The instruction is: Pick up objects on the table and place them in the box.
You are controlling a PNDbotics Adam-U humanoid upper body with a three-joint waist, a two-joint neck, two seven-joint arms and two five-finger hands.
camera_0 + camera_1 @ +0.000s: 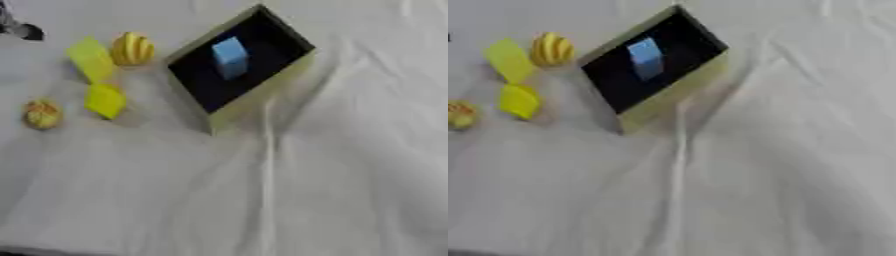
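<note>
A box [255, 102] with pale olive walls and a black inside sits askew at the upper middle of the white cloth. A light blue block [230, 56] lies inside it. To the box's left lie a flat yellow block [91, 58], a round yellow ribbed object [132, 49], a smaller yellow block [106, 100] and a small orange-yellow round object [41, 114]. Part of my left hand shows at the upper left edge.
A wrinkled white cloth [289, 190] covers the table, with folds running down from the box. Part of my left hand shows at the upper left edge.
</note>
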